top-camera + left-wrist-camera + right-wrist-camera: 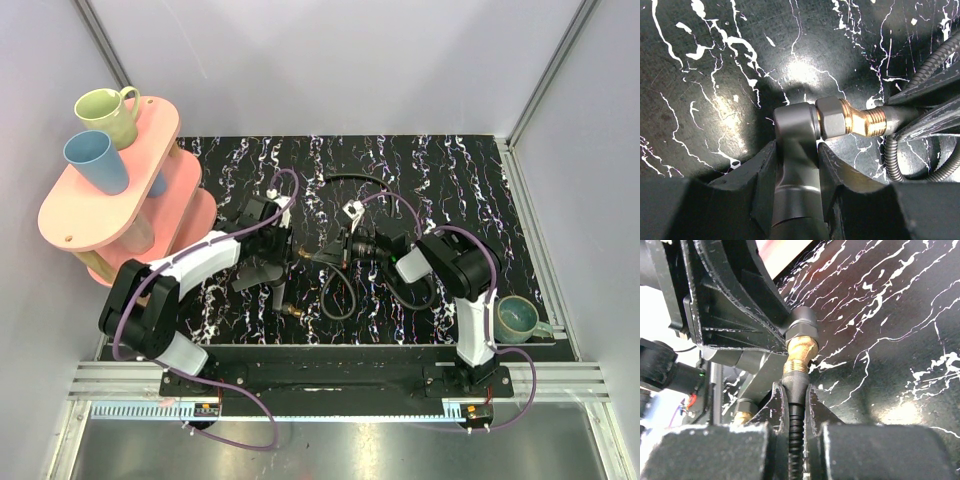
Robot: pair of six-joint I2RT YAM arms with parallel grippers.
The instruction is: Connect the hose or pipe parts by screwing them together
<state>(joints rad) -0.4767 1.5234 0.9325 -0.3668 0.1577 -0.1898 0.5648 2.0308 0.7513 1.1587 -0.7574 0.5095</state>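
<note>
My left gripper (796,152) is shut on one dark grey arm of the forked fitting (795,125), just above the black marbled table. The fitting's hex nut (832,117) meets a brass threaded piece (865,120) that sits at a slight angle to it. My right gripper (795,395) is shut on the black collar at the end of the hose (796,380), with the brass joint (801,351) running up into the nut. Seen from above, both grippers (272,262) (352,245) face each other mid-table, and the hose (338,298) loops in front of them. A second brass tip of the fitting (290,312) points toward the near edge.
A pink three-tier shelf (80,215) at the far left carries a green mug (108,115) and a blue cup (97,162). A teal mug (517,317) sits at the right edge of the table. More hose arcs behind the grippers (355,178). White walls enclose the table.
</note>
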